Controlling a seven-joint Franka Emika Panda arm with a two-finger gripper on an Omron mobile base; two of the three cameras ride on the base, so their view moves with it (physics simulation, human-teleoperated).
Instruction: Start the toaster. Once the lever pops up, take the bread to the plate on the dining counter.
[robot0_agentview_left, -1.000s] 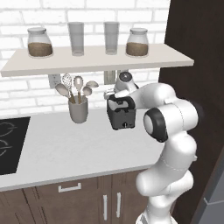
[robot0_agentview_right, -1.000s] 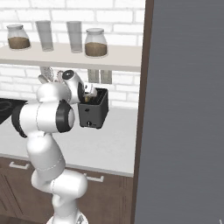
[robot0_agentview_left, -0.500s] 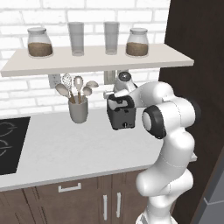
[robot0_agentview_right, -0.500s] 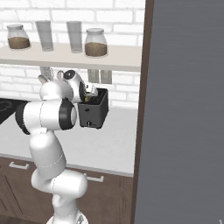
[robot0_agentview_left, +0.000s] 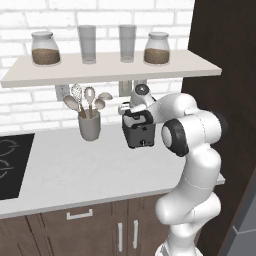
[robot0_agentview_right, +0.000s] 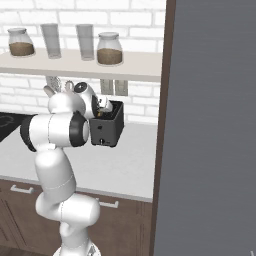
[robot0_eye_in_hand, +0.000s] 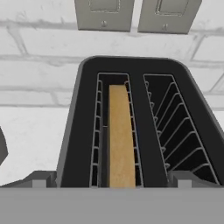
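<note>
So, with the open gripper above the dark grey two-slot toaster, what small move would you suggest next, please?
Probably lower toward the toaster's lever: the golden-brown bread slice sits down in one slot, the other is empty, and the gripper holds nothing.

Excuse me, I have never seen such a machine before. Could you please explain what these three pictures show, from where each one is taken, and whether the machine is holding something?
The white machine is a robot arm in a simulated kitchen. Two pictures come from cameras on its base, behind the arm to its left and to its right, so they show one scene from two sides. The third comes from a camera on the hand, looking down along the gripper.

On the light counter stands a dark grey toaster, with a grey utensil cup to its left. The hand camera looks into the toaster's two slots: the left one holds a slice of bread, and the right one has none. A shelf above carries jars and glasses.

The gripper hovers just over the toaster, open, and holds nothing.
</note>
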